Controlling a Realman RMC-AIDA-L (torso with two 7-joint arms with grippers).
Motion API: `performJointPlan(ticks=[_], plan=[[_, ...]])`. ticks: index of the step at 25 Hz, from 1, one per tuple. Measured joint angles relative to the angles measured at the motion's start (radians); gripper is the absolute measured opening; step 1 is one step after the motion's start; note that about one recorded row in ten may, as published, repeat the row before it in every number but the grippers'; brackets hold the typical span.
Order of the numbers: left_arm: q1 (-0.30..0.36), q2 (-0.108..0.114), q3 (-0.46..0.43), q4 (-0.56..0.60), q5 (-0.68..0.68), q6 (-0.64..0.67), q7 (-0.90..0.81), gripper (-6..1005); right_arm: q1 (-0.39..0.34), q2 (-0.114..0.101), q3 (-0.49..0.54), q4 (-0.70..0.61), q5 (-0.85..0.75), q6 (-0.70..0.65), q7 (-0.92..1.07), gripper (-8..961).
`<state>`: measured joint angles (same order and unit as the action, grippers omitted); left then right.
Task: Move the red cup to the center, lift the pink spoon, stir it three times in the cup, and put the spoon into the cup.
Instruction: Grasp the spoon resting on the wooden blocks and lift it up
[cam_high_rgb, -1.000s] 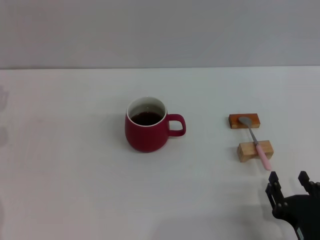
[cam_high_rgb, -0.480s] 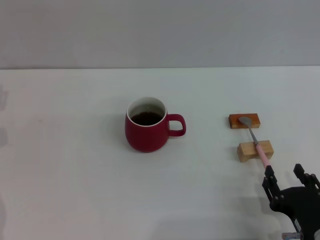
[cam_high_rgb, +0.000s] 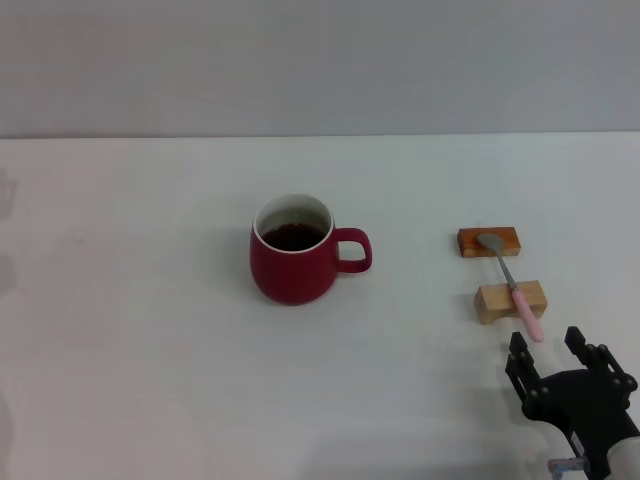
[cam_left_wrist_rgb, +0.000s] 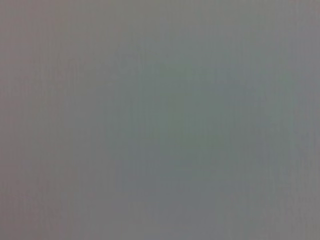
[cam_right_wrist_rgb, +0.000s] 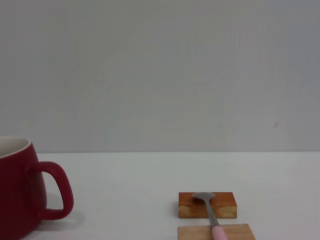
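The red cup (cam_high_rgb: 293, 261) stands near the middle of the table with dark liquid inside and its handle pointing right; the right wrist view catches its handle side (cam_right_wrist_rgb: 20, 190). The pink spoon (cam_high_rgb: 510, 284) lies across two wooden blocks at the right, metal bowl on the far block, pink handle over the near one, also seen in the right wrist view (cam_right_wrist_rgb: 212, 220). My right gripper (cam_high_rgb: 548, 348) is open, just in front of the handle's tip, with nothing between its fingers. The left gripper is out of view.
A dark orange wooden block (cam_high_rgb: 489, 241) and a lighter wooden block (cam_high_rgb: 510, 301) hold up the spoon. The white table (cam_high_rgb: 150, 350) stretches wide to the left of the cup. A grey wall stands behind.
My right gripper has shifted left and slightly forward, away from me, now lined up in front of the spoon handle's tip. The cup and spoon have not moved.
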<state>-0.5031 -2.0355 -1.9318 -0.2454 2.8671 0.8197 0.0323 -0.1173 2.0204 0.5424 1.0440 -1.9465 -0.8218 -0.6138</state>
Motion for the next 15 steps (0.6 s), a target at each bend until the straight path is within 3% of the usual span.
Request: performJointPlan(ticks=[15], plan=[[0.001, 0.000, -0.021, 0.000, 0.000, 0.015, 0.000, 844, 0.039, 0.008, 0.043, -0.016, 0.000, 0.081, 0.000, 619]])
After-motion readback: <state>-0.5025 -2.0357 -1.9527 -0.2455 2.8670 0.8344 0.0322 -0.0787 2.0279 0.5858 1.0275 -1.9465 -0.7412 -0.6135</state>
